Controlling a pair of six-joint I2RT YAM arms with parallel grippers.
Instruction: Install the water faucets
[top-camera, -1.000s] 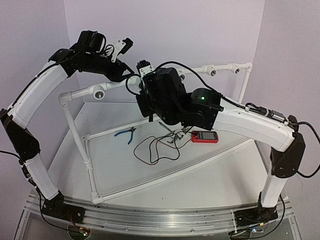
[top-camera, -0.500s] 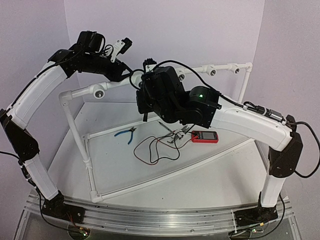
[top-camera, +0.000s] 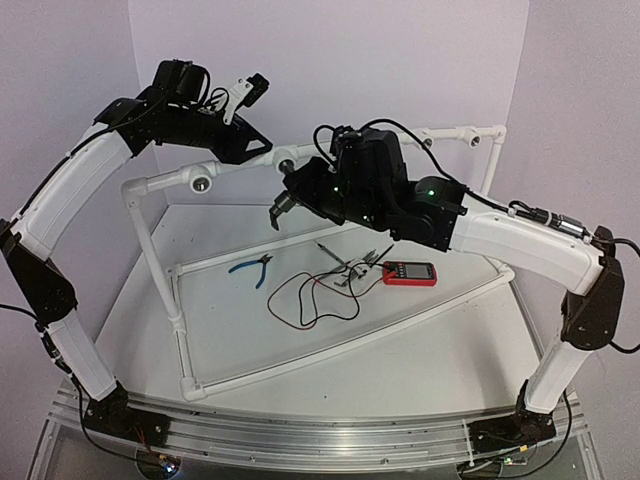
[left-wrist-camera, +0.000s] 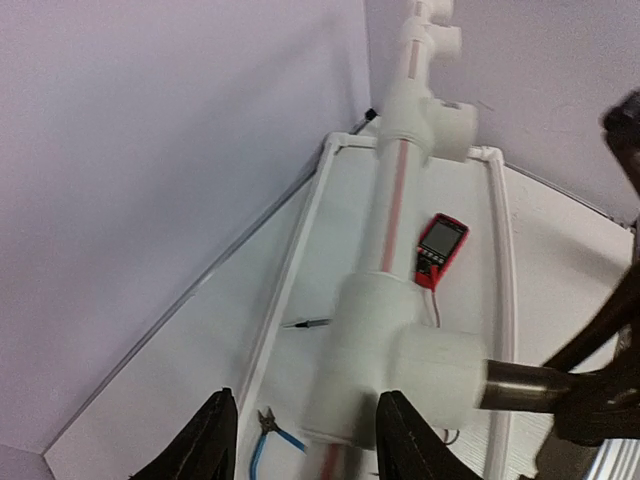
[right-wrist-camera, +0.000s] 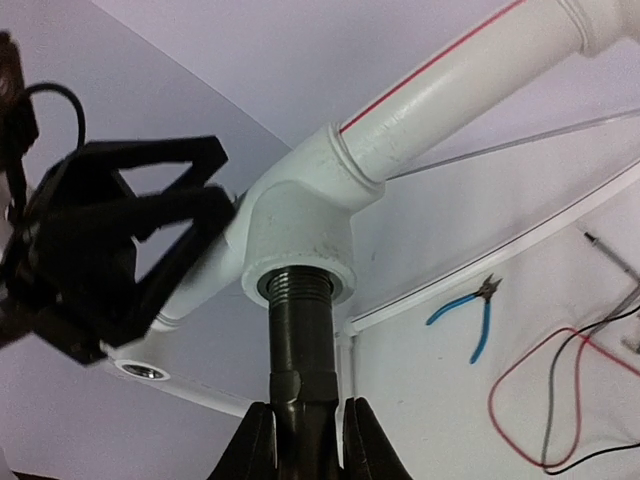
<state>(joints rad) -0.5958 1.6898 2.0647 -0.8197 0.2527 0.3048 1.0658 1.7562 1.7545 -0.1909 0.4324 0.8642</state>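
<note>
faucet (right-wrist-camera: 300, 345) lower body cut off at btm edge betw. right gripper (right-wrist-camera: 303, 425) fingers, blurred in L wrist view, pliers (left-wrist-camera: 268, 425) partly hidden behind pipe socket (left-wrist-camera: 370, 350)

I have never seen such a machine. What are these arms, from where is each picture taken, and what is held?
These are two robot arms, left and right, bolted at a table's near edge. The wide picture comes from a camera above and behind them; the others come from a camera on each wrist. On the table are a white pipe frame, blue-handled pliers and a red multimeter. The right gripper holds a dark water faucet, its threaded end in a pipe socket. The left gripper, open, straddles the pipe nearby.
</note>
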